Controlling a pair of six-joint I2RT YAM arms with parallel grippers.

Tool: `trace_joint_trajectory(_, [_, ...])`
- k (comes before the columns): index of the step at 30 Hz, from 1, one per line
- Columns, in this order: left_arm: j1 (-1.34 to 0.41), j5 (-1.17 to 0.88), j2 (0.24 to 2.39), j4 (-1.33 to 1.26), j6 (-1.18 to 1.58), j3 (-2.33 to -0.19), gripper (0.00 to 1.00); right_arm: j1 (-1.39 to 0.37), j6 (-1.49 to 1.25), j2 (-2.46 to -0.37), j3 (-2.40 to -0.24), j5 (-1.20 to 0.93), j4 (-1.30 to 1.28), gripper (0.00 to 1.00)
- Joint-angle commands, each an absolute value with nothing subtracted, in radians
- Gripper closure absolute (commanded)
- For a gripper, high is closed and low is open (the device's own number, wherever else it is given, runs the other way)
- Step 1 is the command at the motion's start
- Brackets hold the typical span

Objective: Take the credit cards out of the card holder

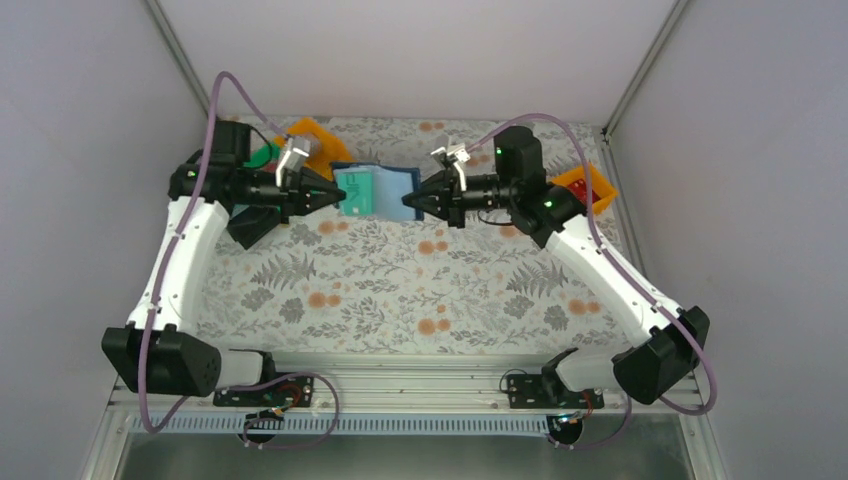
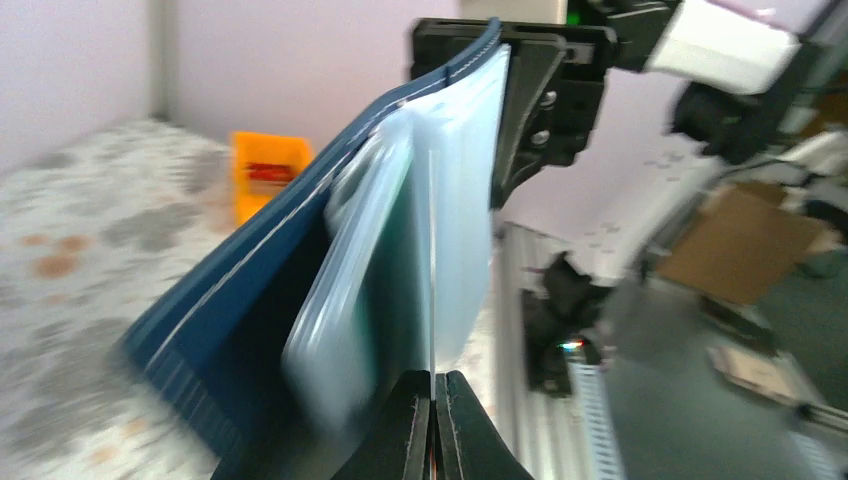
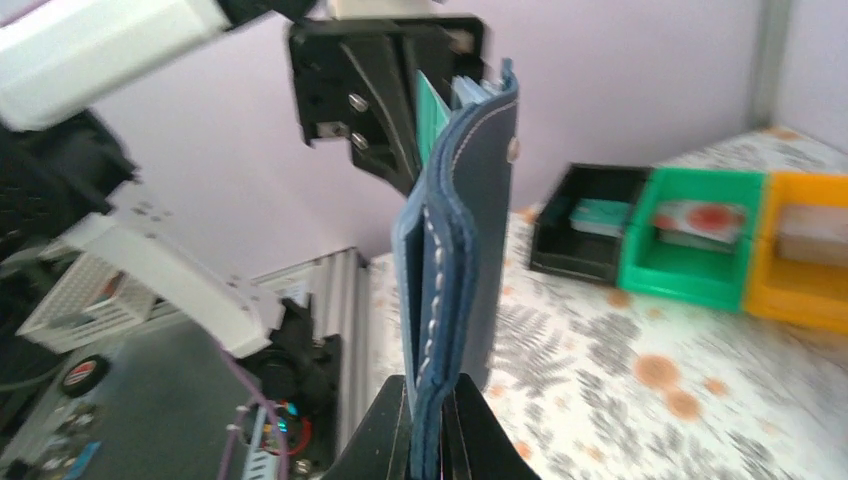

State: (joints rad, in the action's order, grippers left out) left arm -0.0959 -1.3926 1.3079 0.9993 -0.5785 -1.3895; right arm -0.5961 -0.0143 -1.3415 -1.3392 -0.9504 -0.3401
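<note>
The navy card holder [image 1: 385, 190] hangs open in the air between my two grippers, above the back of the table. My left gripper [image 1: 338, 197] is shut on the edge of a thin credit card [image 2: 432, 280] that sticks out of the holder's pale blue pockets [image 2: 340, 300]; from above the card looks teal [image 1: 355, 192]. In the left wrist view the left gripper [image 2: 434, 380] has the card edge-on in its jaws. My right gripper [image 1: 413, 201] is shut on the holder's opposite edge. Seen from the right wrist, the right gripper [image 3: 430, 392] pinches the stitched navy cover [image 3: 462, 230].
A black bin [image 3: 585, 240], a green bin [image 3: 700, 250] and an orange bin [image 3: 800, 270] stand in a row at the back left. The green one holds a pale card with a red blotch [image 3: 700, 218]. Another orange bin [image 1: 587, 185] sits at the back right.
</note>
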Motion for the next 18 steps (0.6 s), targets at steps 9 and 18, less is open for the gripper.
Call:
trace_joint_trajectory(9, [0.262, -0.862, 1.385, 1.107, -0.74, -1.465, 0.98, -0.461, -0.354, -1.431, -1.049, -0.884, -0.238, 0.96])
trace_joint_trajectory(18, [0.238, -0.906, 1.376, 1.105, -0.675, -1.476, 0.98, -0.583, -0.478, -1.73, -0.979, -1.047, -0.013, 0.96])
